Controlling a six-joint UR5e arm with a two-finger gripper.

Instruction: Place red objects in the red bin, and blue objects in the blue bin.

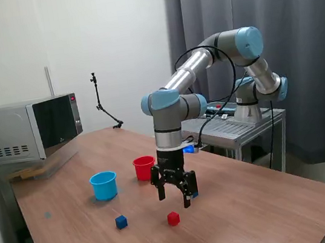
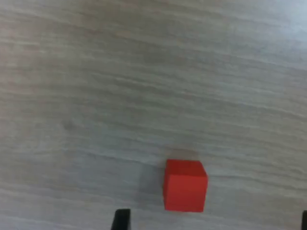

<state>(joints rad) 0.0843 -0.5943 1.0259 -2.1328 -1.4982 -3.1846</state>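
Red cube [image 1: 173, 218] on table [image 1: 266, 204], well in from edges, just below and slightly toward exterior view's left of gripper [image 1: 175, 196]. Sits alone on wood grain in wrist view [image 2: 185, 185], between the two fingertips [image 2: 122, 219] peeking in at frame edge, closer to one than the other.

Gripper open wide, holding nothing, hanging above table, not touching cube.

Step in hand, by judgement: approach to pick red cube. Next move needs: small lateral shift to centre cube between fingers, descent till tips straddle it, close, lift, carry to red cup [image 1: 144, 167] behind arm. Cube faces look slightly off-square to fingers in wrist view; may want wrist rotation first.

Blue cube [image 1: 121, 222] apart toward exterior view's left, in front of blue cup [image 1: 104, 185]. Cups side by side, not touching.

Hard to tell:
- blue patch at gripper's far finger in exterior view: maybe second blue cube behind it, maybe not.
- second red cube not in sight; cup interiors not visible.
- fingertips mostly cut off in wrist view, so exact height above table unclear.
- wrist picture soft, cube edges blurred.
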